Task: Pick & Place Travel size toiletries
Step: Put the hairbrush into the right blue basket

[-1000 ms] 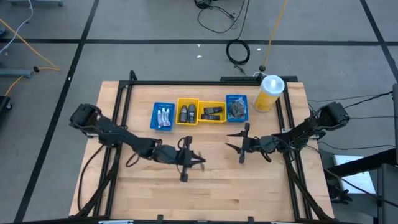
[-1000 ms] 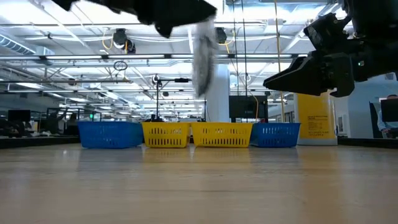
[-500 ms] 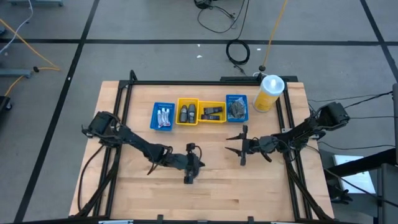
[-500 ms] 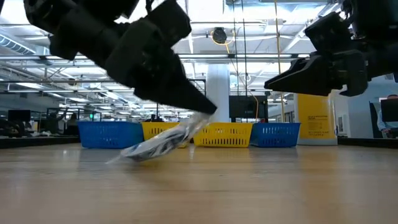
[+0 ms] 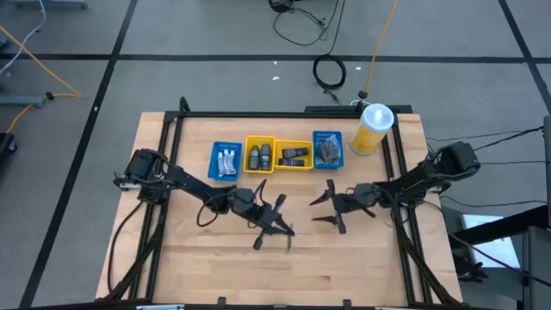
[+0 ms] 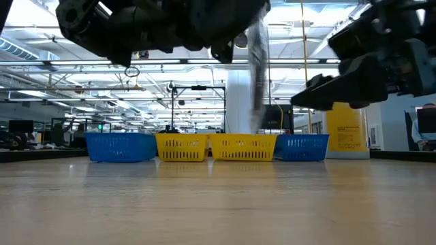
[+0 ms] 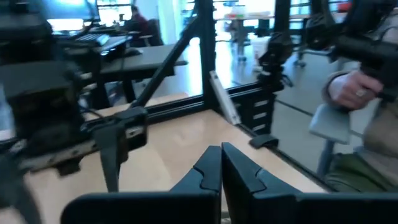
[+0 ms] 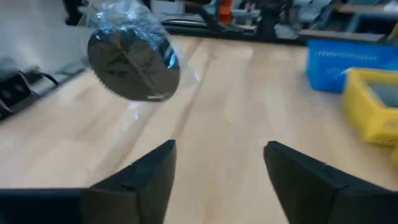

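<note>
My left gripper (image 5: 277, 220) is over the middle of the table, shut on a grey round disc in clear wrap. The disc (image 8: 134, 63) shows face-on in the right wrist view and edge-on as a blurred strip (image 6: 257, 64) in the low view. My right gripper (image 5: 327, 209) stands open just to the right of it, fingers pointing toward the disc and touching nothing. Other toiletries lie in the trays at the far side: white tubes (image 5: 226, 161), dark bottles (image 5: 260, 158), black packets (image 5: 294, 156), more discs (image 5: 327, 151). My left gripper holds the disc by the upper end of its clear wrap (image 8: 118, 14), pinched between the shut fingers (image 7: 221, 169); the pinch itself is out of view. The disc hangs below the fingers, upright and lifted clear of the table.
A row of blue (image 5: 215, 172) and yellow (image 5: 277, 139) trays stands along the far side, with a tall yellow bottle (image 5: 371, 129) at the far right. A black frame borders the table. A person's hand (image 7: 349, 87) shows beyond the right edge.
My left gripper dipped toward the table, the disc tilting flat just above the wood, then rose again and moved right toward my right gripper. The disc hangs upright again. My right gripper turned slightly and stayed open.
</note>
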### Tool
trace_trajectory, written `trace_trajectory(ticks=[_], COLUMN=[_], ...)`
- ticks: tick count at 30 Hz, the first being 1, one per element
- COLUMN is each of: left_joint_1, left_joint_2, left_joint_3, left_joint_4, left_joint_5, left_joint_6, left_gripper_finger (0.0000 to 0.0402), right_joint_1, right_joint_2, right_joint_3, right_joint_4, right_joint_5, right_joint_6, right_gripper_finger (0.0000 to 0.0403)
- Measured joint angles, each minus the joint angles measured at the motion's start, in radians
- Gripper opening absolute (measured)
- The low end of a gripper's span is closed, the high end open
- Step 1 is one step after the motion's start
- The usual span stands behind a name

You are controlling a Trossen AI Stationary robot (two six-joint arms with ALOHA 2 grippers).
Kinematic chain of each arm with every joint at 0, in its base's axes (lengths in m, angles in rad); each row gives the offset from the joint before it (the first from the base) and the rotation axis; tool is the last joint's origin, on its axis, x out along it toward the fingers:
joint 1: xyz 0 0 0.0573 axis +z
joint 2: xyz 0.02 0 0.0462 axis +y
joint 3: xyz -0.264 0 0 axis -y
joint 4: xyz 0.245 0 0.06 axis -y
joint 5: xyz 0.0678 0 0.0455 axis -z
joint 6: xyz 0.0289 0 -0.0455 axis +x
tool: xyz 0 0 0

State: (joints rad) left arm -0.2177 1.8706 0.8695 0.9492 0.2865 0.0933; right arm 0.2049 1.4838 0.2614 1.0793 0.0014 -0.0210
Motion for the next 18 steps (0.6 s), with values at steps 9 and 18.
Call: trace_trajectory(ticks=[9, 18], left_joint_1=[0.004, -0.018], left_joint_2=[0.000, 0.000], left_joint_3=[0.037, 0.038], left_joint_4=[-0.006, -0.006], left_joint_5=[0.099, 0.134], left_joint_6=[0.023, 0.033], left_gripper_finger=[0.0006, 0.0009], right_joint_1=[-0.052, -0.040], right_joint_2=[0.251, 0.305], right_joint_3=[0.231, 0.283], right_joint_4=[0.080, 0.164], right_joint_5=[-0.303, -0.436], right_joint_6=[-0.064, -0.023], right_gripper_finger=[0.0328, 0.0322])
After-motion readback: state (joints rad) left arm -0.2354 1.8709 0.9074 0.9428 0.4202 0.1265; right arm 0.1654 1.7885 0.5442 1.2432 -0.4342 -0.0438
